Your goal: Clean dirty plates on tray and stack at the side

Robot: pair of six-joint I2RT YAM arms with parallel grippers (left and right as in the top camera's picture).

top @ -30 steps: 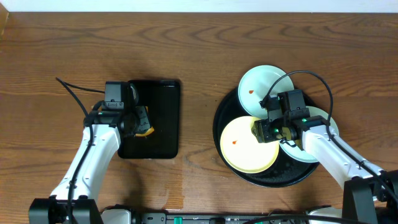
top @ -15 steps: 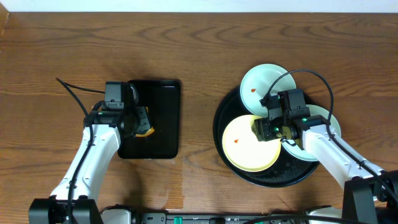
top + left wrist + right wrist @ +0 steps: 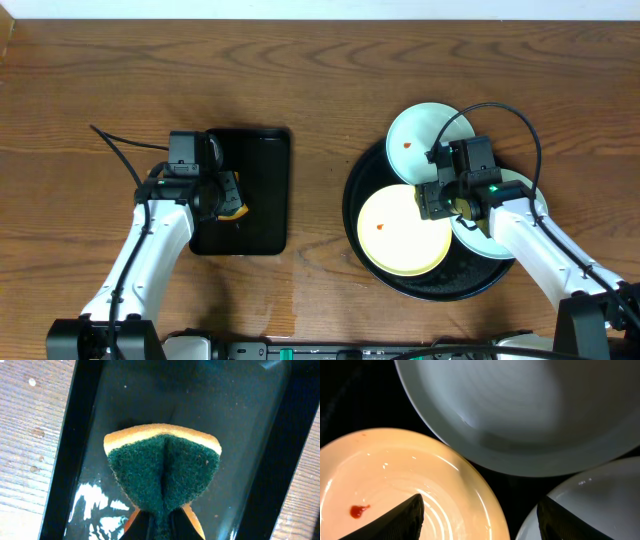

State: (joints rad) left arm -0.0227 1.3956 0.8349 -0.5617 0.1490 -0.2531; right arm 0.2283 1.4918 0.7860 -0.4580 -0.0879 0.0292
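Note:
The round black tray (image 3: 450, 283) holds three plates. A mint-white plate (image 3: 425, 135) with a red spot lies at the back, overhanging the rim. The yellow plate (image 3: 400, 235) with a red spot lies at the front left. A second mint-white plate (image 3: 480, 245) lies at the right, mostly under my right arm. My right gripper (image 3: 445, 200) is open and empty above the gap between them. In the right wrist view the gripper (image 3: 480, 522) has one finger over the yellow plate (image 3: 395, 480) and one over the white plate (image 3: 592, 505). My left gripper (image 3: 162, 527) is shut on a green-and-yellow sponge (image 3: 162, 470).
The rectangular black tray (image 3: 255, 165) lies at the left; its glossy floor shows in the left wrist view (image 3: 250, 425), under the held sponge (image 3: 232, 195). Bare wooden table (image 3: 320, 90) lies between the two trays and along the back.
My right gripper has shifted a little to the right and toward the back, off the yellow plate's edge. The left arm and sponge have not moved.

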